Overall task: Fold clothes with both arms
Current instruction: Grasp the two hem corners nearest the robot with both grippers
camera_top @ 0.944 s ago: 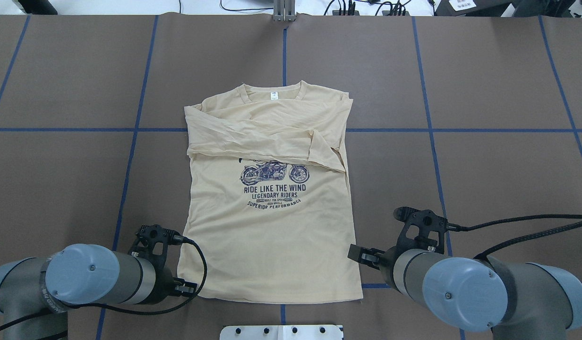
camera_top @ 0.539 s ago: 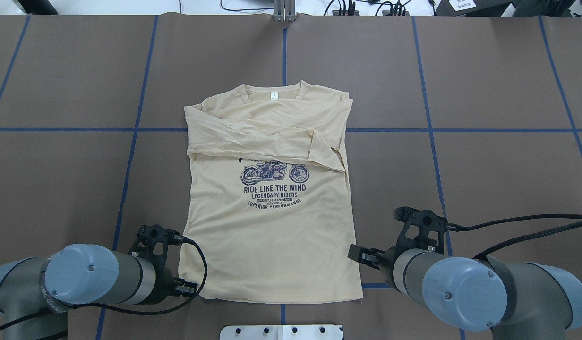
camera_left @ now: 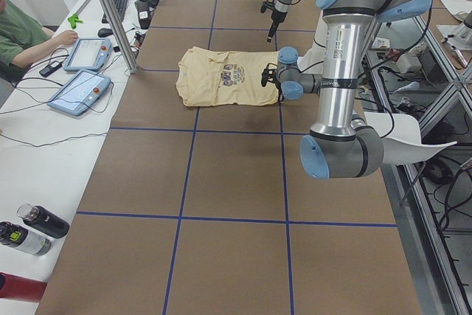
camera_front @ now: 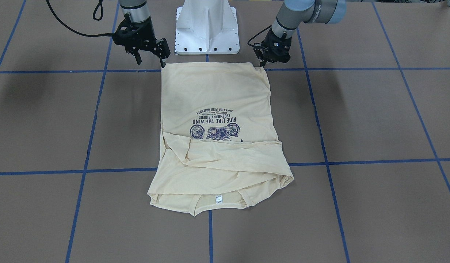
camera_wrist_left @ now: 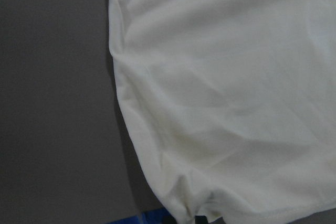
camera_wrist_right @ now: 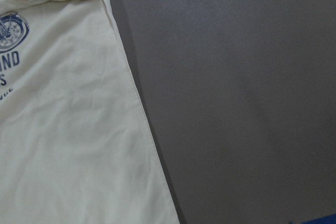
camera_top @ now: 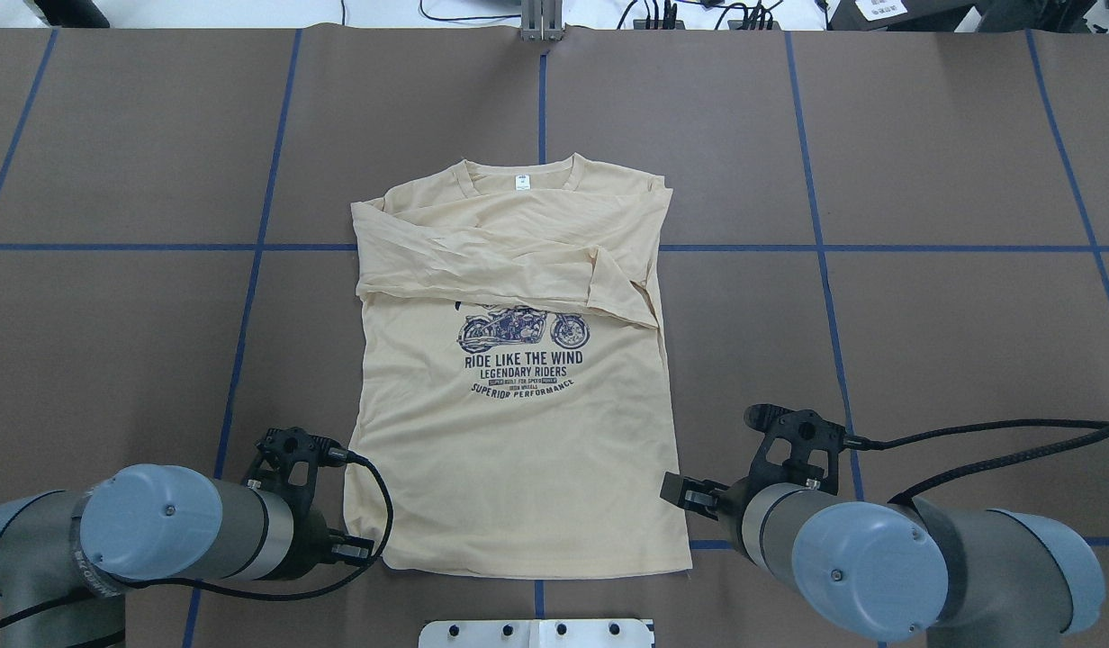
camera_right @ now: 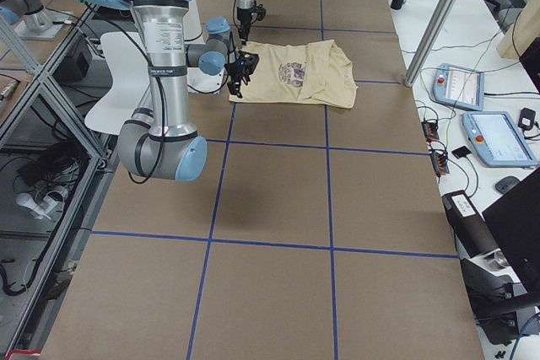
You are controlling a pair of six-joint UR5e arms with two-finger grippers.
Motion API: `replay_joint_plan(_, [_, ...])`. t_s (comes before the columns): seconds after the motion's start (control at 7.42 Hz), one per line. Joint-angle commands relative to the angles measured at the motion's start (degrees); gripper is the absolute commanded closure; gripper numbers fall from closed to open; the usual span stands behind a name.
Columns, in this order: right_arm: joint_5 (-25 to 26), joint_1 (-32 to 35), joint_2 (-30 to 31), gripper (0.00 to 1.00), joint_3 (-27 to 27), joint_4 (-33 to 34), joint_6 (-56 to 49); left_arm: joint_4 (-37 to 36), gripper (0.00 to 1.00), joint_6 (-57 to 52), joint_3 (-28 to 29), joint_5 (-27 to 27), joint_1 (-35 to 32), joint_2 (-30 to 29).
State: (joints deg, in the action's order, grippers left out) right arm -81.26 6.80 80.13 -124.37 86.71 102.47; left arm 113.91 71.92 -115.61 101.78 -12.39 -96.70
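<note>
The shirt [camera_top: 518, 450] lay flat and print-up in the middle of the brown table [camera_top: 924, 342], collar and white neck label [camera_top: 522, 183] at the far side, hem nearest the robot's white base [camera_front: 207, 27]. Both sleeves were folded across the chest, partly covering the top of the motorcycle print [camera_top: 523, 351]. The left gripper [camera_front: 265, 62] hung low at the hem's left corner, and the right gripper [camera_front: 152, 54] sat just beside the hem's right corner. From where I stood I could tell that the right pair of jaws was wide apart and the left pair nearly together. Neither wrist camera showed fingers clearly, only cloth edge and bare table.
</note>
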Motion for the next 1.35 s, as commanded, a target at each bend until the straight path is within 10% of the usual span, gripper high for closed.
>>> replay_joint_plan(0.0, [4.3,-4.1,-0.3,0.12,1.1,-0.1,4.6,0.0,1.0,0.0,0.0,0.0,0.0,-0.1])
replay_joint_plan(0.4, [5.1,-7.1,-0.4,0.57,3.8,-0.1,6.3,0.1,1.0,0.1,-0.1,0.0,0.0,-0.1])
replay_joint_plan(1.21, [5.7,-7.7,-3.0,0.56,6.9,-0.1,6.3,0.0,1.0,0.1,-0.7,0.0,0.0,-0.1])
